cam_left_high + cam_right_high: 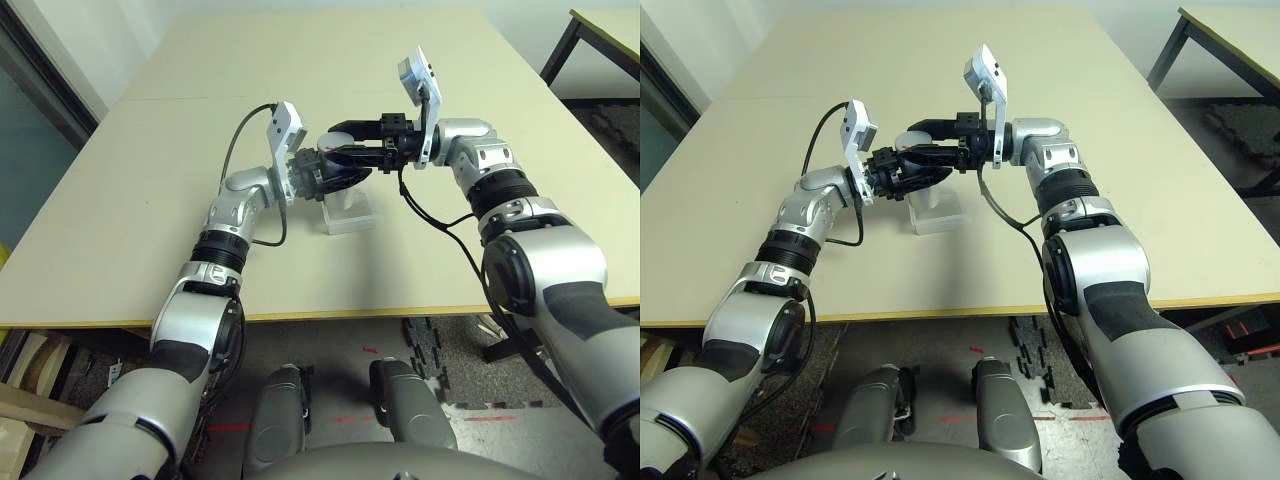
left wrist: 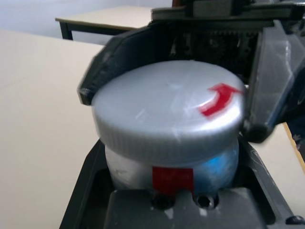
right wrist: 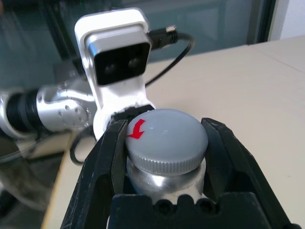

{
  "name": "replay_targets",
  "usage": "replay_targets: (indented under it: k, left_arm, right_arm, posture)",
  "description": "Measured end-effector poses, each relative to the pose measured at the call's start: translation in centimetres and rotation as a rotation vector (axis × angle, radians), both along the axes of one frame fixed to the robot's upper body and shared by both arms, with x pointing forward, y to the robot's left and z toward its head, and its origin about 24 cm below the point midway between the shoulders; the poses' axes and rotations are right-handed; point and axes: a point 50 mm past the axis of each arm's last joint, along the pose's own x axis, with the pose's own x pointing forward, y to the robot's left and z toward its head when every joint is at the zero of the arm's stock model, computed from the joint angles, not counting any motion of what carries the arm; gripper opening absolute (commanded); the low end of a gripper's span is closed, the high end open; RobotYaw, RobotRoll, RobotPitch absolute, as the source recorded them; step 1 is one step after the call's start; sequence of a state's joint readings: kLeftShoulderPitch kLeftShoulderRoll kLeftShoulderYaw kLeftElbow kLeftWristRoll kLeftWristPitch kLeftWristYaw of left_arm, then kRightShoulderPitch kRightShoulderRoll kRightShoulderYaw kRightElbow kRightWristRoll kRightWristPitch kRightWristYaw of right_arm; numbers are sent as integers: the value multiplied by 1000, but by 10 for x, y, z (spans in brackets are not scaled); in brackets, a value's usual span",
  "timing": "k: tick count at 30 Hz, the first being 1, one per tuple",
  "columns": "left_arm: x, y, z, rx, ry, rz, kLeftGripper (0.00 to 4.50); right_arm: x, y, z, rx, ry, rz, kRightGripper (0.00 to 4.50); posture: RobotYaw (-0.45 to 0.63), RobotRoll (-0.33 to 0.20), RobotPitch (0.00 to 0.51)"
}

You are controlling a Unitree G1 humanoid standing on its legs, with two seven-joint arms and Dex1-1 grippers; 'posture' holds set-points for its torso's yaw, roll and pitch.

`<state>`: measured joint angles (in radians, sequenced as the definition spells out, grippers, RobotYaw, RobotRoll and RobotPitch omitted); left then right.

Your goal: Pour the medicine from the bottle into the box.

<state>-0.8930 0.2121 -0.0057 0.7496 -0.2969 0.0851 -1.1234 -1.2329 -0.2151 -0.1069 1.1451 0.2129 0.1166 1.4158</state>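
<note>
The silvery-white bottle (image 2: 209,164) with a red mark is held above the table, and my left gripper (image 1: 316,175) is shut on its body. Its round grey cap (image 3: 167,136), marked with a red arrow, is on the bottle. My right gripper (image 1: 347,153) comes from the opposite side and is shut on that cap, one black finger (image 3: 107,157) on each side. The clear plastic box (image 1: 346,213) stands on the table just below both grippers. The medicine is hidden.
The beige table (image 1: 120,230) spreads wide around the box, with bare surface on every side. A second table (image 1: 600,35) stands at the far right, beyond a gap of floor. A black cable loops from each wrist camera.
</note>
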Motion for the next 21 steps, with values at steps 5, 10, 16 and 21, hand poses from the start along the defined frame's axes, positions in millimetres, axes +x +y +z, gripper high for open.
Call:
replay_targets:
  k: [5, 10, 16, 21]
  left_arm:
    - [0, 0, -1, 2, 4, 0, 2720]
    - [0, 0, -1, 1, 5, 0, 2720]
    - [1, 1, -1, -5, 6, 13, 2720]
    - [2, 4, 0, -12, 2, 45, 2720]
  right_arm:
    - [3, -10, 10, 182, 77, -42, 2583]
    - [7, -21, 19, 277, 105, -135, 2583]
    - [16, -47, 11, 235, 91, -422, 2583]
    - [19, -81, -14, 158, 94, -749, 2583]
  posture:
    - [-190, 0, 74]
    - [-192, 0, 77]
    - [-193, 0, 81]
    - [-198, 0, 87]
